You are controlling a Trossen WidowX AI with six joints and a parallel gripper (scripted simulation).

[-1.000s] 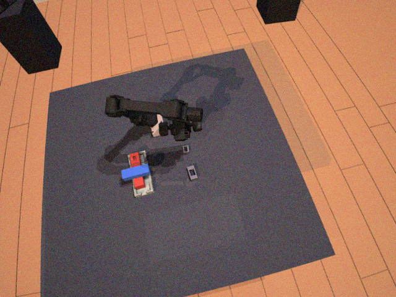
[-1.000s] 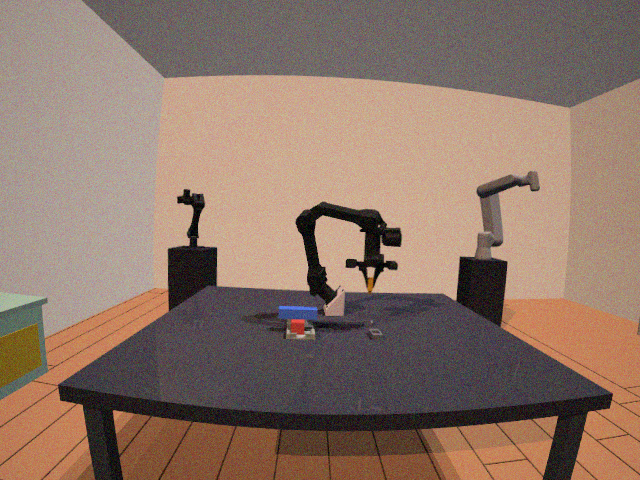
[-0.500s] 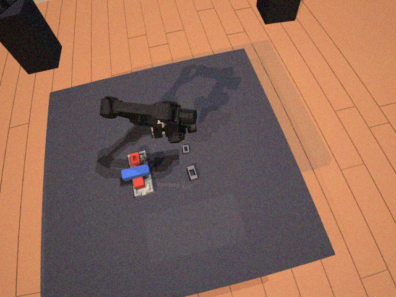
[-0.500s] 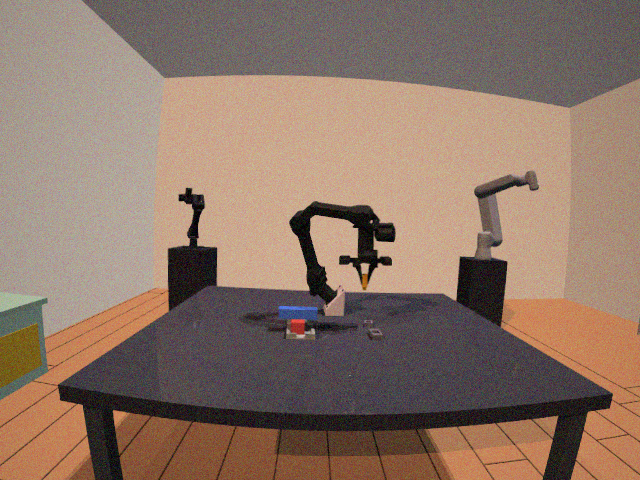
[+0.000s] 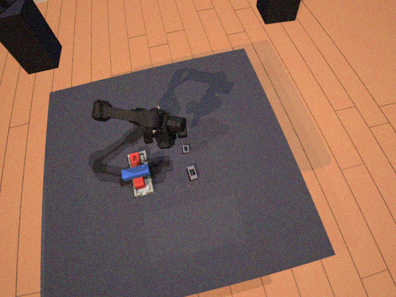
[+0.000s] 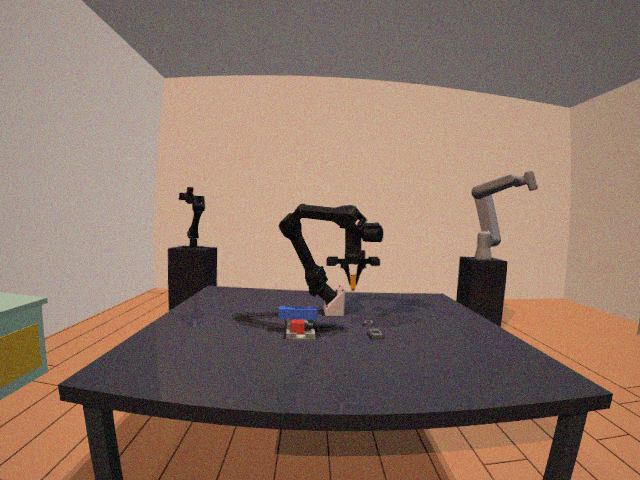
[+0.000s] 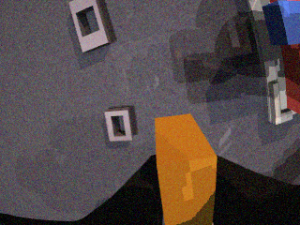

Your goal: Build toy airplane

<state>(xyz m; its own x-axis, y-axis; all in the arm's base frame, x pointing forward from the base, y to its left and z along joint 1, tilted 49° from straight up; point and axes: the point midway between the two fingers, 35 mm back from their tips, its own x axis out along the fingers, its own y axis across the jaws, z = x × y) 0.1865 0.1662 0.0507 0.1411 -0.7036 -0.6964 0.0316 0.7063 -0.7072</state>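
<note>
The red fuselage (image 5: pixel 138 183) (image 6: pixel 297 326) (image 7: pixel 293 66) lies in the pale cradle jig (image 5: pixel 143 192) (image 6: pixel 300 335) and looks flat. The blue wing (image 5: pixel 135 172) (image 6: pixel 297 313) (image 7: pixel 287 23) lies across its top; its tab is hidden. A dark socket (image 5: pixel 134 158) shows open near the fuselage's far end. My gripper (image 6: pixel 353 280) (image 7: pixel 177 159) is shut on the orange tail fin (image 7: pixel 175 136), which points downward, high above the table and to the right of the jig in the exterior view. The fin's tab is not clearly seen.
A small grey hollow holder (image 5: pixel 185 152) (image 7: pixel 109 127) and a larger one (image 5: pixel 193 178) (image 7: pixel 95 42) stand empty on the dark table (image 5: pixel 223 223) (image 6: pixel 330 377), right of the jig in the top view. Two other arms stand on black pedestals (image 6: pixel 192 273) (image 6: pixel 482 284) beyond the table.
</note>
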